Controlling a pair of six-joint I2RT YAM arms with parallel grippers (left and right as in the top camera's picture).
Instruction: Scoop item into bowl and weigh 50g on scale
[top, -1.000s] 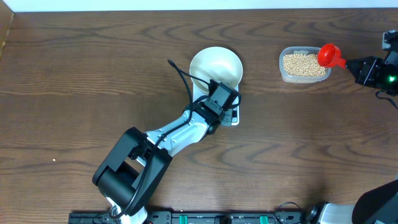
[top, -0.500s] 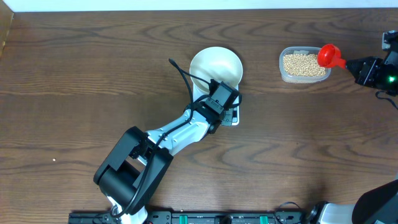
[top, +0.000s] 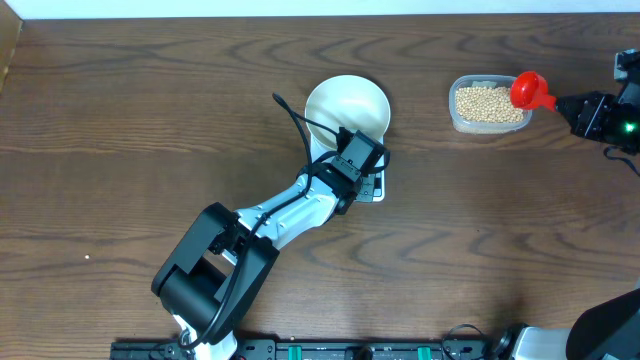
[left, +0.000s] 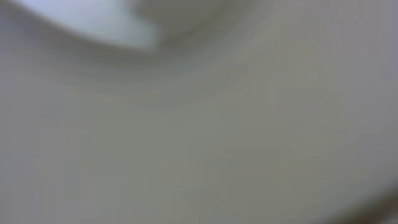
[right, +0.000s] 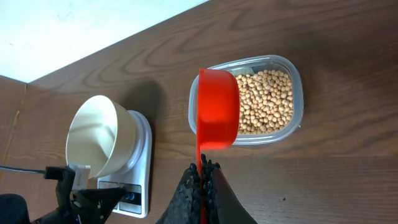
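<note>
Right gripper was clamped on the thin handle of a red scoop, holding its cup well above one end of a clear plastic tub. The tub was filled with small tan beans. No beans could be seen in the scoop. On the other side, the left gripper was closed and seemed to be pressing a button in front of a white bowl. Its own camera showed only a white blur, pressed close to the bowl. The bowl sat on a small white scale near the middle of a dark wooden table, well apart from the tub. It looked empty and seemed to sit level.

The job appeared to be at its first scoop, with nothing yet in the bowl. The next move likely called for dipping the scoop into the beans, lifting it level, and carrying it across the open table to the bowl.

Little else lay on the table. A black cable from the left arm looped up beside the bowl. The left gripper covered much of the scale's front edge, so the display could not be read. A press on the scale would probably upset the weight reading until the gripper lifted.
</note>
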